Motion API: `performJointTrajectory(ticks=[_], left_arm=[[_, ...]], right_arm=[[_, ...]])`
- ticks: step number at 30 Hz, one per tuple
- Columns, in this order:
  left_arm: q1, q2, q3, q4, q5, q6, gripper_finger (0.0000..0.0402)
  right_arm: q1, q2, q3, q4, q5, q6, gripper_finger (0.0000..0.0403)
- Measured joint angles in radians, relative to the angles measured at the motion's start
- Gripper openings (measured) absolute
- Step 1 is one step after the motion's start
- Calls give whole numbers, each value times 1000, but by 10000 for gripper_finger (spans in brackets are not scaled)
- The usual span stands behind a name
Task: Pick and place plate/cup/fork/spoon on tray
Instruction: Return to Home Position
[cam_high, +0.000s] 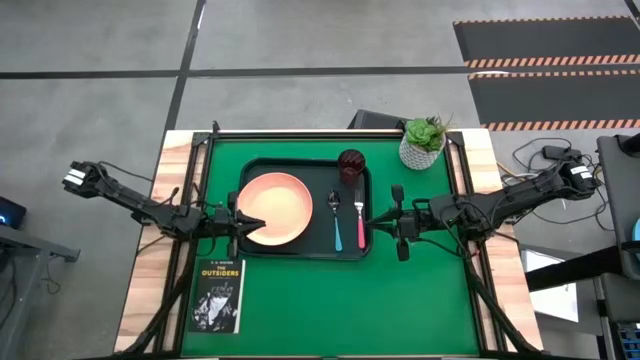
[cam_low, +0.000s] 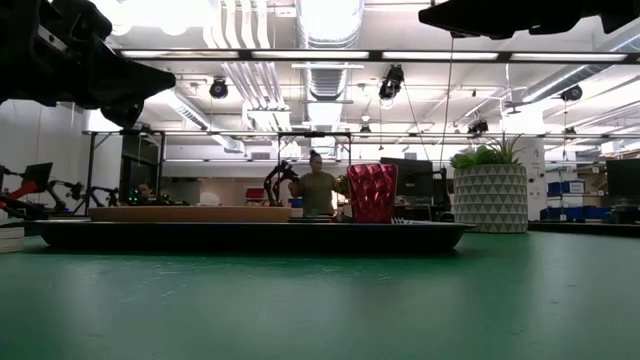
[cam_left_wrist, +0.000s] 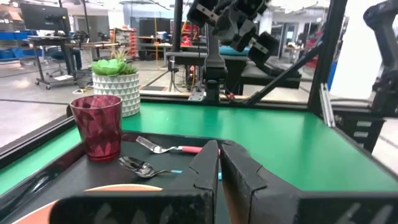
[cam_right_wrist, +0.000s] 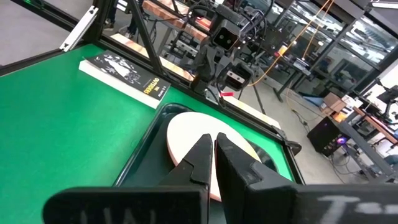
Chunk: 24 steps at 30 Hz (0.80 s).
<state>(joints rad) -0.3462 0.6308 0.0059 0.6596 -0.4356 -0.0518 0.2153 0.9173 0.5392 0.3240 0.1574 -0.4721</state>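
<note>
The dark tray (cam_high: 300, 252) lies mid-table. On it are the salmon-pink plate (cam_high: 278, 205) at its left, the dark red cup (cam_high: 351, 163) upright at its far right corner, and the blue-handled spoon (cam_high: 336, 225) and pink-handled fork (cam_high: 360, 228) side by side at its right. My left gripper (cam_high: 244, 222) is shut and empty, raised over the plate's left edge. My right gripper (cam_high: 373, 226) is shut and empty, raised over the tray's right rim beside the fork. The low view shows both arms high above the tray (cam_low: 250, 236).
A white pot with a green plant (cam_high: 423, 145) stands at the table's far right, just beyond the tray. A black book (cam_high: 217, 295) lies at the near left. Green table surface stretches along the near side and right of the tray. A person (cam_low: 317, 188) stands in the room behind.
</note>
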Motion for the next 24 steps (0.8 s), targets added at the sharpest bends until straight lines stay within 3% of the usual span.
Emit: performJointTrajectory(ticks=[24], left_arm=[[0, 47, -1, 13, 0, -20, 0]], right_arm=[[0, -1, -71, 85, -8, 9, 9]])
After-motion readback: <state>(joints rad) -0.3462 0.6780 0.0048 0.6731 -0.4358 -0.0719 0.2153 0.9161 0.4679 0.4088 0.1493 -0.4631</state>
